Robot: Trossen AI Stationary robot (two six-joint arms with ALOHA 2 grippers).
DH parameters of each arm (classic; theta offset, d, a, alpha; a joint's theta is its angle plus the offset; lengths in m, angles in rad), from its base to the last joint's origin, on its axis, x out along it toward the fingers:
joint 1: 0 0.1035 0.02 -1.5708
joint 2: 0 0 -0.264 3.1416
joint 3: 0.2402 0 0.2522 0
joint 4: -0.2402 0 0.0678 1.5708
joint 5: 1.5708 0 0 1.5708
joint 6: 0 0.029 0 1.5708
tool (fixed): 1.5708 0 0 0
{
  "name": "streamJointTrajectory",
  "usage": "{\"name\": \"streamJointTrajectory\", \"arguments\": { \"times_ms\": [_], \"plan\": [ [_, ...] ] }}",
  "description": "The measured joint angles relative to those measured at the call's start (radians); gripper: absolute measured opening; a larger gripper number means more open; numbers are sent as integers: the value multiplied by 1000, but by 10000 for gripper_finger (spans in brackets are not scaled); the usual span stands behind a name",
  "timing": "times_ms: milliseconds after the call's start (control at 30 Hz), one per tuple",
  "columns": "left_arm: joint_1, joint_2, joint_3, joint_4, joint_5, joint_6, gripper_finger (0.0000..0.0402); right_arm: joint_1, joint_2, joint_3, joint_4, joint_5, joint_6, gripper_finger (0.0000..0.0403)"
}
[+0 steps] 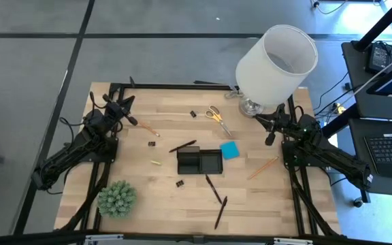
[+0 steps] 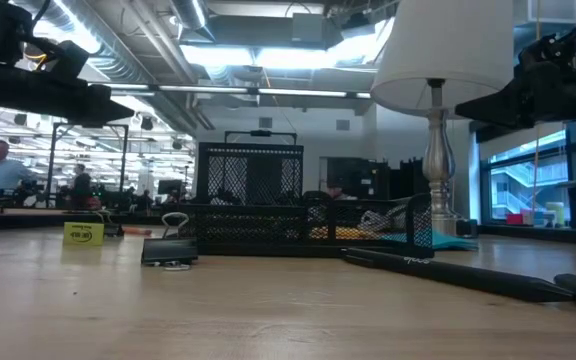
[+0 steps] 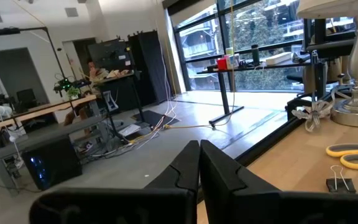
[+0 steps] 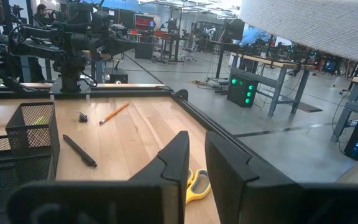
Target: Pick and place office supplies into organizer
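Left gripper (image 1: pixel 129 120) raised above the far left part of the table (image 1: pixel 141 197), fingers pressed together on nothing. Just beside it, an orange pencil (image 1: pixel 146 128) flat on the wood. Right gripper (image 1: pixel 271 138) up near the far right edge beside the lamp (image 1: pixel 275 62), a narrow gap between its fingers, nothing held. Black mesh organizer (image 1: pixel 199 162) at mid-table, a black pen (image 1: pixel 182 146) lying just behind its far left corner. Blue pad (image 1: pixel 230 150) touching the organizer's right end. Yellow-handled scissors (image 1: pixel 215 116) farther back, a black clip (image 1: pixel 192 113) near them. Another orange pencil (image 1: pixel 262 169) right of the organizer. Two more black pens (image 1: pixel 217 197) nearer the front edge. Green plant ball (image 1: pixel 117 198) at the front left.
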Motion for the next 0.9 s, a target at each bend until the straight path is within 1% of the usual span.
{"name": "streamJointTrajectory", "arguments": {
  "times_ms": [100,300,400,600,900],
  "plan": [
    [0,0,0,0,0,0,6,0,0,0,0,0,6,58],
    [0,0,0,0,0,-4,8,0,0,0,0,-2,134,58],
    [0,0,0,0,0,-44,7,0,0,0,0,-2,169,58],
    [0,0,0,0,3,-136,6,0,0,0,0,-1,157,58],
    [0,0,0,7,3,-123,11,0,0,0,0,-1,159,58]
  ]
}}
